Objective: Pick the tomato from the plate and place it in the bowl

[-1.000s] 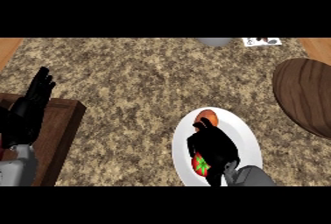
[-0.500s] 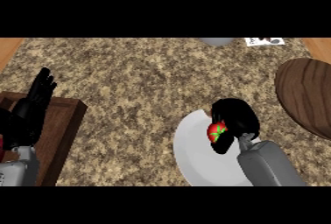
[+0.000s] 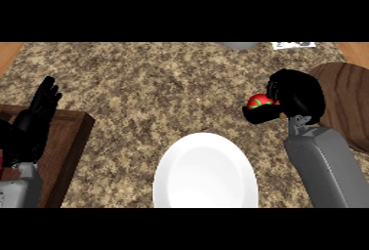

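My right hand [image 3: 296, 95] is at the frame's upper right, fingers curled around the red tomato [image 3: 261, 101], beside the brown wooden bowl [image 3: 349, 105]. The round white plate [image 3: 205, 173] lies lower centre on the speckled granite counter [image 3: 158, 93]. My left hand [image 3: 36, 117] rests open at the left edge.

tomato [image 3: 260, 101] half hidden by fingers [image 3: 261, 114]

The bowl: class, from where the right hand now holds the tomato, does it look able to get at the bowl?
Probably yes. The right hand, curled round the tomato, hangs just beside the brown bowl at the view's right edge, with nothing visible between them.
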Motion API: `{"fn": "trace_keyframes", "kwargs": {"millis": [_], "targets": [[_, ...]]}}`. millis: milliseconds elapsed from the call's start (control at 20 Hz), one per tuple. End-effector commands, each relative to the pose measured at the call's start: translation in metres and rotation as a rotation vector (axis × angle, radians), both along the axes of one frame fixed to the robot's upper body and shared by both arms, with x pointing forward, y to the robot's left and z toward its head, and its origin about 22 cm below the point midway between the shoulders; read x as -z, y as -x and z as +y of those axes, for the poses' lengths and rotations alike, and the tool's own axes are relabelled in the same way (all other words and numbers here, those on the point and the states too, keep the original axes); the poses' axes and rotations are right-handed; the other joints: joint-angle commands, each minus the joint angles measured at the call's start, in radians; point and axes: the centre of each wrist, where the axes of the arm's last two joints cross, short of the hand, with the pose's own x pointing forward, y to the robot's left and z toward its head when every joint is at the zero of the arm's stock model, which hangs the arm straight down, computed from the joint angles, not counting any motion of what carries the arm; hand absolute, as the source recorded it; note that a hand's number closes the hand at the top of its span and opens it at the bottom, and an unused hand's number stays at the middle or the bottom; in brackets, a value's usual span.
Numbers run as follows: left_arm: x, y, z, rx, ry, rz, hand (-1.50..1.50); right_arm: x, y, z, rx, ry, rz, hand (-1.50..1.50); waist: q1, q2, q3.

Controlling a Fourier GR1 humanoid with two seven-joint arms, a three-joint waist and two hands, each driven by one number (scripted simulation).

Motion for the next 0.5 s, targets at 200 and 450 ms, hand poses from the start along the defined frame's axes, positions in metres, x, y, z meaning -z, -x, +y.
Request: {"fn": "trace_keyframes", "kwargs": {"millis": [200,450], "targets": [[0.014,0.010,0.003,-0.002,-0.002,0.008,0.00,-0.095,0.029,-0.008,0.157,-0.067,-0.377,1.50,-0.007,-0.001,0.000],[0.012,0.001,-0.032,0.002,0.002,-0.009,0.00,-0.125,0.029,-0.047,0.235,-0.081,-0.424,1.50,-0.004,0.003,0.001]]}}
